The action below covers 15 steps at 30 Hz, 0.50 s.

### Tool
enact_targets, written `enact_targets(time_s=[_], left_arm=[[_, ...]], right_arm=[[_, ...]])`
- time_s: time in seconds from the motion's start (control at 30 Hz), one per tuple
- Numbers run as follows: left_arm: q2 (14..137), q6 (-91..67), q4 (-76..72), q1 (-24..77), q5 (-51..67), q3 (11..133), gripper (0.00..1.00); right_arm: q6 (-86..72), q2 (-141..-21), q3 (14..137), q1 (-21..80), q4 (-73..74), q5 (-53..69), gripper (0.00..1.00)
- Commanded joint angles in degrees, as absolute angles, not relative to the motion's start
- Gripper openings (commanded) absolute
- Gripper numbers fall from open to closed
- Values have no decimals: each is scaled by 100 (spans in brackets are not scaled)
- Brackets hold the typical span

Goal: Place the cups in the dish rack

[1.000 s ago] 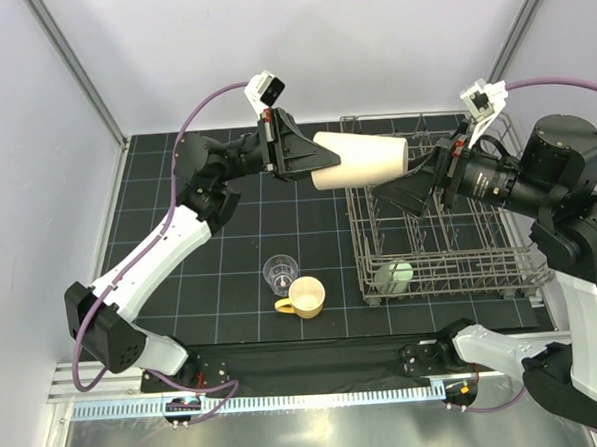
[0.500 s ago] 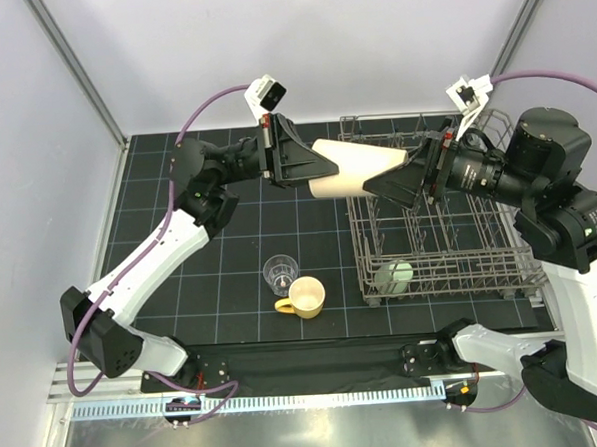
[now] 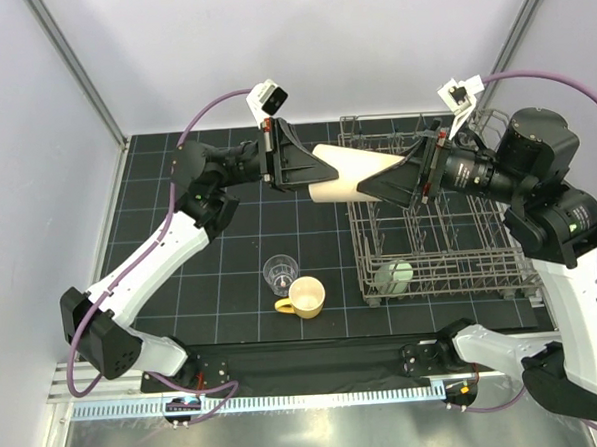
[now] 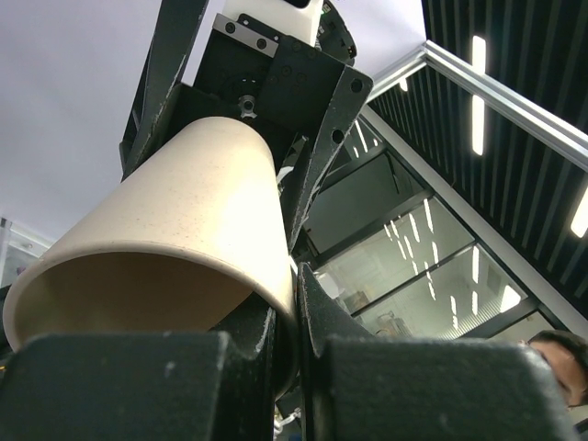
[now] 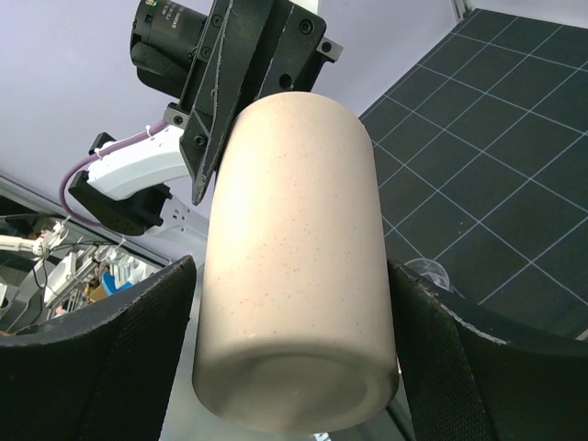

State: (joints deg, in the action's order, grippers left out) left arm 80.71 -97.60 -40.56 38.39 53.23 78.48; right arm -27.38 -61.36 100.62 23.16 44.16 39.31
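R tool (image 3: 367, 186) advanced round tumbler (image 3: 341, 166), by rack (image 3: 481, 264) edge.

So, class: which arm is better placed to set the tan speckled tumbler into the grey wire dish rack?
Right. The right gripper flanks the base of the tan speckled tumbler beside the grey wire dish rack, on its side. The left gripper, gripping the rim end, would likely need a longer reach.
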Motion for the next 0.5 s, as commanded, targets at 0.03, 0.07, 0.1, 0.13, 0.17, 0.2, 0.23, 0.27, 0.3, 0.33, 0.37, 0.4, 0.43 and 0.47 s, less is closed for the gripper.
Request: enact_targets(time_s=[0.03, 0.07, 0.1, 0.13, 0.17, 0.2, 0.23, 0.27, 0.3, 0.33, 0.37, 0.4, 0.43, 0.47], left_arm=[[7857, -9826, -4412, 3850, 5458, 7857, 1], [7849, -9826, -4412, 3858, 5458, 7849, 0], [7840, -9826, -4412, 3858, 5467, 7840, 0], [7857, -9826, -4412, 3858, 5467, 7840, 0], [7857, -9844, -4412, 3858, 5458, 7849, 1], [7866, -9844, -4421, 3850, 5458, 7849, 0], [7858, -9844, -4421, 3858, 5467, 7849, 1], [7875, -9844, -4421, 3858, 5467, 7857, 0], [7884, -9852, -4430, 3850, 5475, 7866, 0], [7884, -9853, -4430, 3858, 5476, 7875, 0], [7892, -9861, -4438, 3850, 5476, 7884, 1], [7901, -9861, -4438, 3850, 5476, 7901, 0], [7901, -9870, -4438, 3858, 5484, 7901, 0], [7901, -9870, -4438, 3858, 5493, 7910, 1]], right_arm=[[-2926, -6003, 9941, 2303, 3964, 4122, 82], [-2953, -6003, 9914, 2303, 3929, 4174, 80], [-2962, -6012, 9914, 2294, 3911, 4218, 75], [-2962, -6020, 9905, 2303, 3920, 4254, 73], [-2962, -6029, 9870, 2303, 3920, 4324, 73], [-2962, -6029, 9853, 2303, 3903, 4342, 69], [-2962, -6012, 9826, 2303, 3885, 4377, 67], [-2997, -5986, 9757, 2303, 3859, 4412, 66], [-2997, -5977, 9730, 2303, 3815, 4482, 66], [-3014, -5959, 9695, 2294, 3780, 4517, 67], [-3023, -5933, 9642, 2303, 3753, 4535, 73], [-3023, -5924, 9624, 2303, 3753, 4544, 73], [-3015, -5924, 9615, 2303, 3762, 4544, 73], [-3023, -5924, 9598, 2311, 3788, 4544, 74]])
